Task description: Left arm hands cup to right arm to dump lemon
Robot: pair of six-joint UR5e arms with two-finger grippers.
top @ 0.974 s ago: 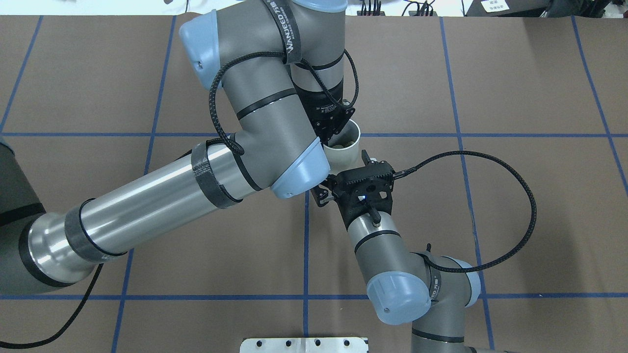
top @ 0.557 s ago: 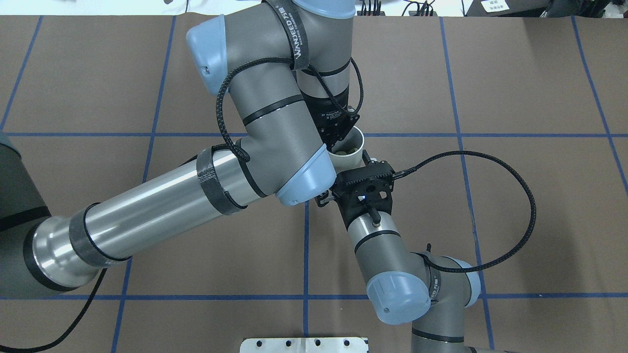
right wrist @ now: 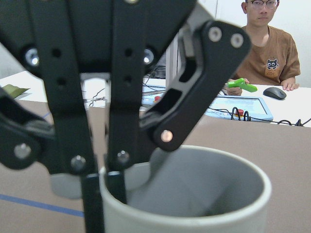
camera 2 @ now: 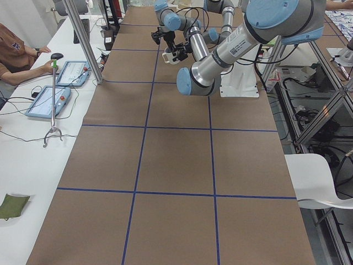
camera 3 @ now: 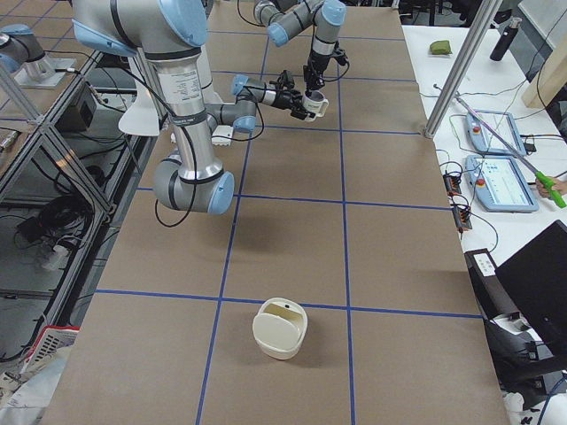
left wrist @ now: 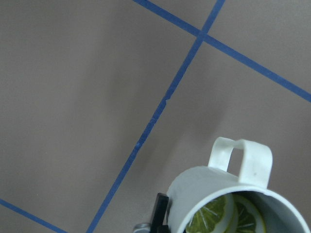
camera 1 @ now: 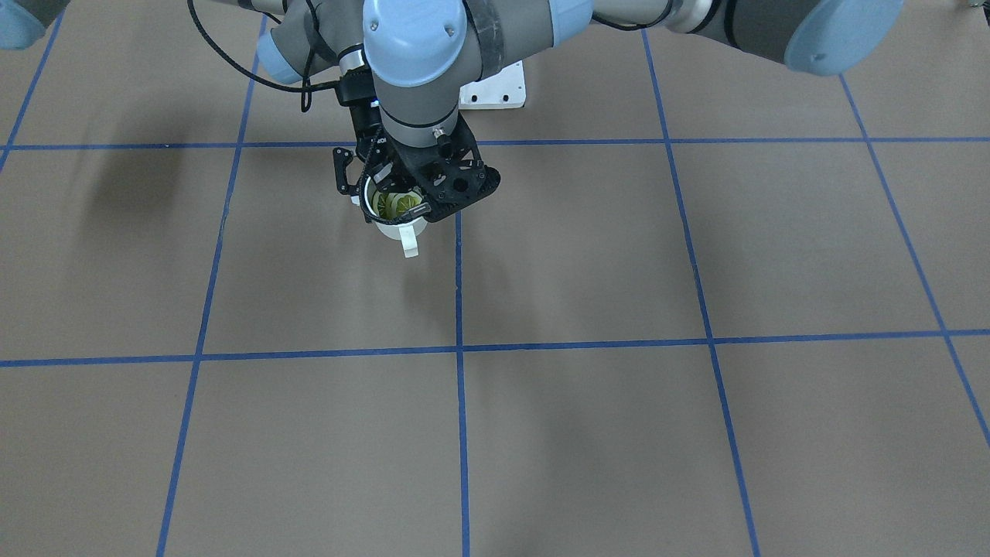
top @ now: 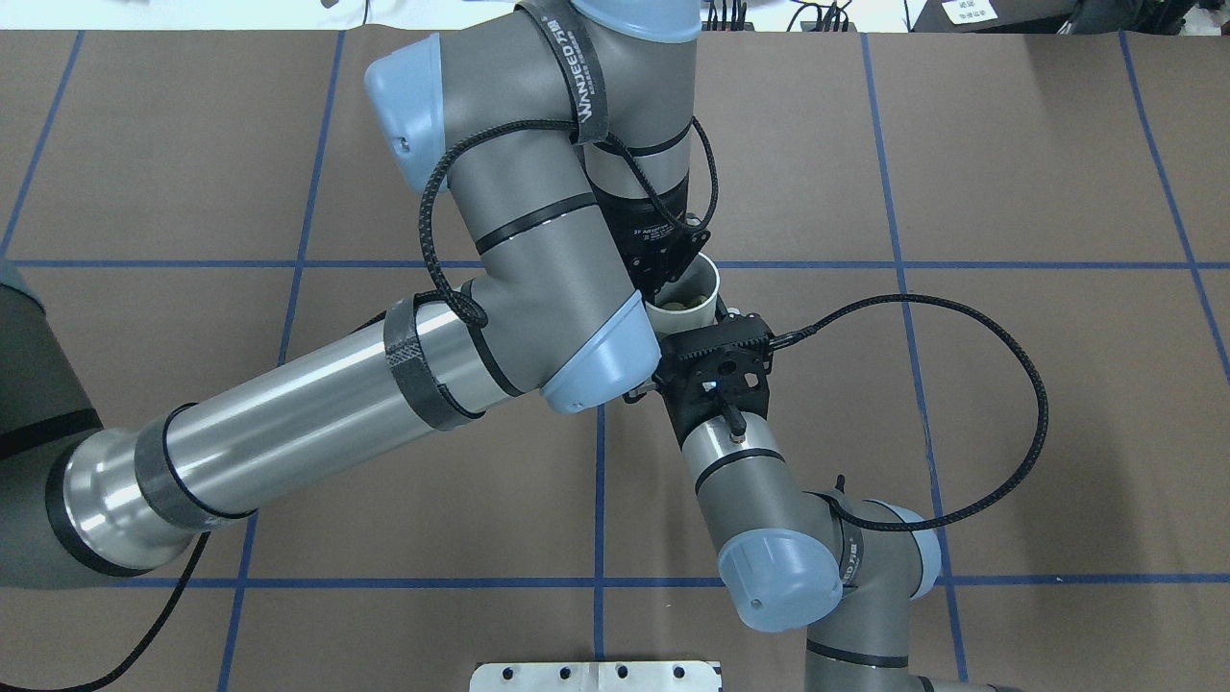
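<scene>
- We see the worktop [top: 1009,432] covered by a plain brown sheet, which blue tape lines [top: 903,264] divide into large squares.
- The cup [camera 1: 387,229] is at about the middle of the worktop, well apart from every edge. It hangs upright above the sheet, and its handle points toward the operators' edge.
- The lemon [left wrist: 216,218], cut in slices, lies inside the cup below the rim.
- The left gripper [right wrist: 104,187] comes down from above and is clamped on the cup's rim, with one finger inside the wall and one outside.
- The right gripper [top: 690,325] reaches in level from the robot's edge. Its jaws are spread wide on the two sides of the cup's body, and we cannot tell if they touch it.
- A white base plate [camera 1: 495,85] sits at the robot's edge.
- A cream container [camera 3: 280,328] stands alone near the worktop's end on the robot's right.
- Along the operators' edge runs a white bench [camera 2: 22,182] with tablets [camera 2: 48,100] and a green cloth [camera 2: 12,205].
- A person [right wrist: 265,43] in a brown T-shirt sits there.
- A metal post [camera 3: 461,62] rises at that edge.
</scene>
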